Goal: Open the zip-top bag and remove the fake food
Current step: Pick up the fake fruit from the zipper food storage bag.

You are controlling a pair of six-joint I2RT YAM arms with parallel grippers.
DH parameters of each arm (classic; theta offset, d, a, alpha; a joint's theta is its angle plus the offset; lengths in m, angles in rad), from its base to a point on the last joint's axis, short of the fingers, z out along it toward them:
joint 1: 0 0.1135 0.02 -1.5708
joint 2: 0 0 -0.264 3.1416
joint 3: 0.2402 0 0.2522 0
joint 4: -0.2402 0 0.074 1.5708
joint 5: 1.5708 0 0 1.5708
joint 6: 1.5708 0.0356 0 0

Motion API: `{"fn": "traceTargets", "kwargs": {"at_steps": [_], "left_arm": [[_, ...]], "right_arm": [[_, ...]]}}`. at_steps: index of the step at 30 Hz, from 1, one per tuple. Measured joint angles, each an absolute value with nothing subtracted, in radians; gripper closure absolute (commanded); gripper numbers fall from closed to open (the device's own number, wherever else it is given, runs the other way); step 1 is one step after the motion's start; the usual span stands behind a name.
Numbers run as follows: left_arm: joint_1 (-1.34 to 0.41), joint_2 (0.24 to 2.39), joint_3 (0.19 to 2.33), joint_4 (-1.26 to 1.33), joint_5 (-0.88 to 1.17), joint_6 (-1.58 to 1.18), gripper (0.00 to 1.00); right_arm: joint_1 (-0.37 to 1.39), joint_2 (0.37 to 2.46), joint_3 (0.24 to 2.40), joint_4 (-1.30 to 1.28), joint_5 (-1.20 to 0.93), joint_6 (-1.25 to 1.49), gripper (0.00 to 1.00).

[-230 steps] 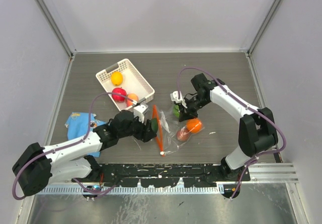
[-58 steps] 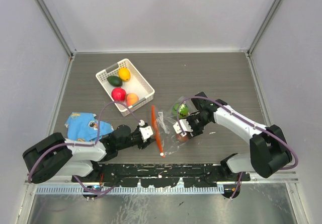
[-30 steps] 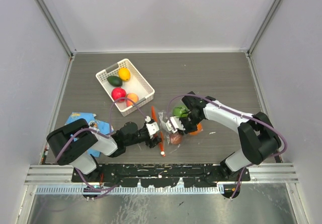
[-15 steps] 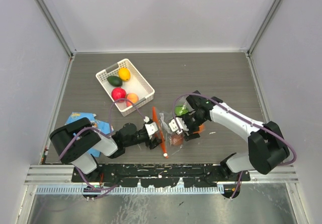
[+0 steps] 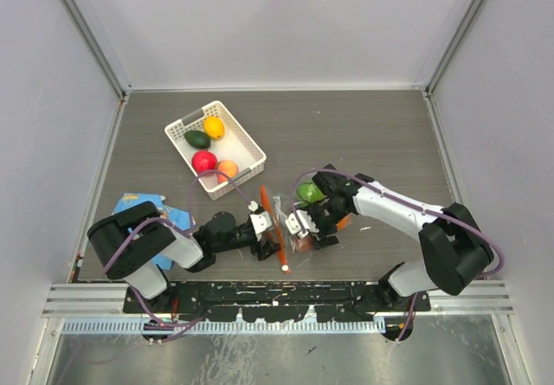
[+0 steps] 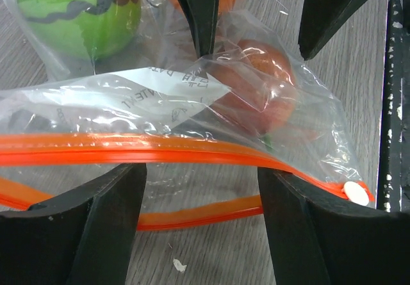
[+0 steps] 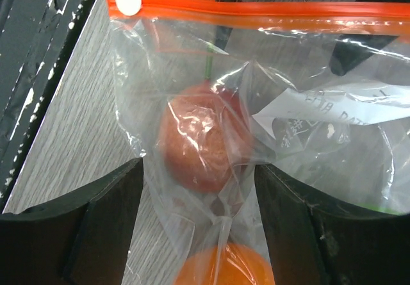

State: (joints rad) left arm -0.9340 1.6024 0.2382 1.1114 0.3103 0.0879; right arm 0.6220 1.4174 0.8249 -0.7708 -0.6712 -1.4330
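Observation:
The zip-top bag [image 5: 293, 227] lies on the table between both grippers, its red-orange zip strip [image 5: 272, 224] toward the left arm. Inside are a brown-red fruit [image 7: 195, 145], an orange one [image 7: 224, 271] and a green one [image 6: 77, 13]. My left gripper [image 6: 202, 170] is open, and the upper zip strip [image 6: 128, 154] runs across its fingertips while the lower strip [image 6: 198, 211] lies on the table. My right gripper [image 7: 198, 166] is open, straddling the bag's film with the brown-red fruit between its fingers. The strip's white slider [image 7: 130, 1] sits at the near end.
A white basket [image 5: 243, 139] at the back left holds yellow, dark green, red and peach fruits. A blue printed cloth [image 5: 138, 208] lies partly under the left arm. The black rail runs along the table's near edge [image 5: 277, 294].
My right gripper's jaws have gone from nearly shut to wide open and shifted slightly nearer. The left gripper has widened a little and edged up to the zip strip.

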Motion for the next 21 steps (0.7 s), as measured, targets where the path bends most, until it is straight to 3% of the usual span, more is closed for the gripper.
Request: {"fn": "traceTargets", "kwargs": {"at_steps": [10, 21], "left_arm": [[-0.934, 1.606, 0.238, 1.112, 0.341, 0.056, 0.27], [-0.934, 1.639, 0.248, 1.118, 0.408, 0.03, 0.24]], "right_arm": [[0.656, 1.428, 0.816, -0.669, -0.633, -1.32, 0.51], [0.679, 1.46, 0.816, -0.645, -0.611, -1.273, 0.67]]}}
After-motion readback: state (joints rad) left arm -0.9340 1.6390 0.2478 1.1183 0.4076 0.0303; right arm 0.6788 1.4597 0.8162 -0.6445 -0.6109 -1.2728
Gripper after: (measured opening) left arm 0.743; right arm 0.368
